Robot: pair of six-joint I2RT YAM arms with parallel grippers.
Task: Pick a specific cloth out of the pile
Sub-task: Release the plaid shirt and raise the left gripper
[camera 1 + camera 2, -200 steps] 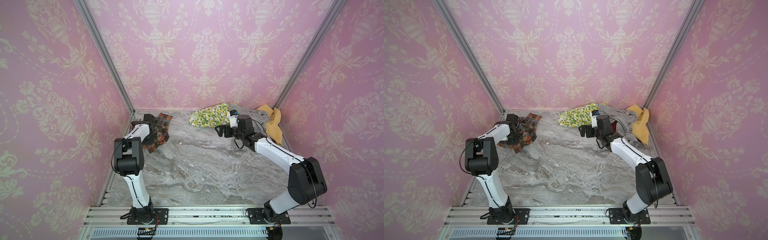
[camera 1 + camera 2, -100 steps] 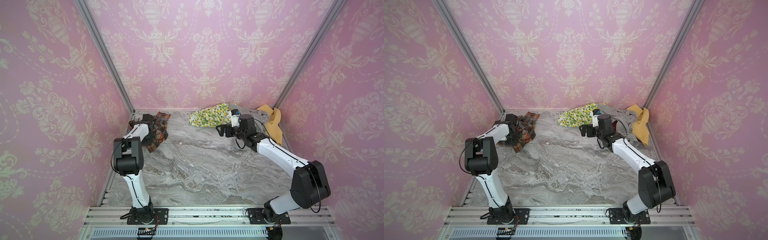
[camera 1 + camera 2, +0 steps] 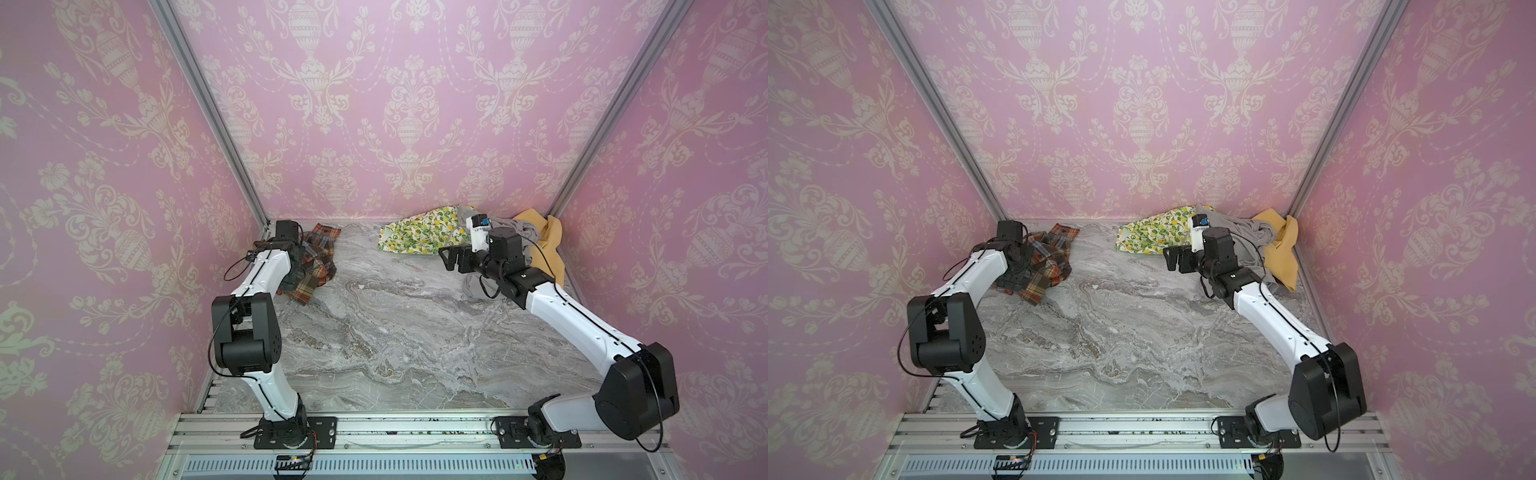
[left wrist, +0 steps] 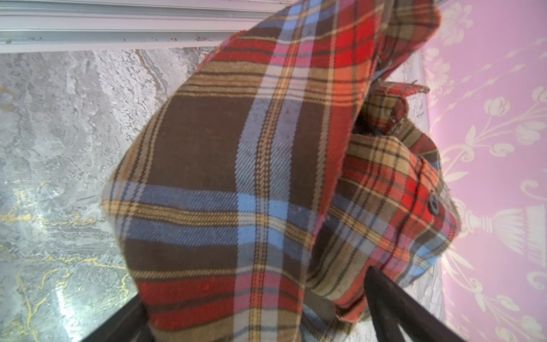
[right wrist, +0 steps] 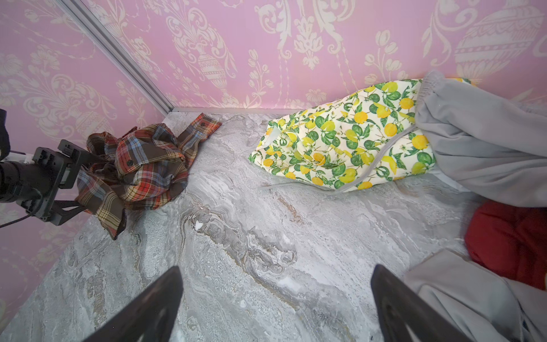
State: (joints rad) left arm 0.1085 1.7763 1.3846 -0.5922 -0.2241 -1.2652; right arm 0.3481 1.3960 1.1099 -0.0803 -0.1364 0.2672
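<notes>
In the left corner, the cloth (image 3: 320, 266) loose between wide-spread jaws of the left gripper (image 4: 254, 284); right gripper (image 5: 276, 268) agape, empty

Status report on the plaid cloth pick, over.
Left gripper open, plaid cloth draped between its jaws, far-left corner. Right gripper open, empty, beside the pile. Nothing blocking.

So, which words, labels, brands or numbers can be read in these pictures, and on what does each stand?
Nothing can be read for certain.
Dark print on the white camera housing at the right wrist: too small to read.
Blue sticker above it: blurred.
White mark on the right arm's black link: too small.
The plaid cloth and the lemon-print cloth carry patterns only, no words.
</notes>
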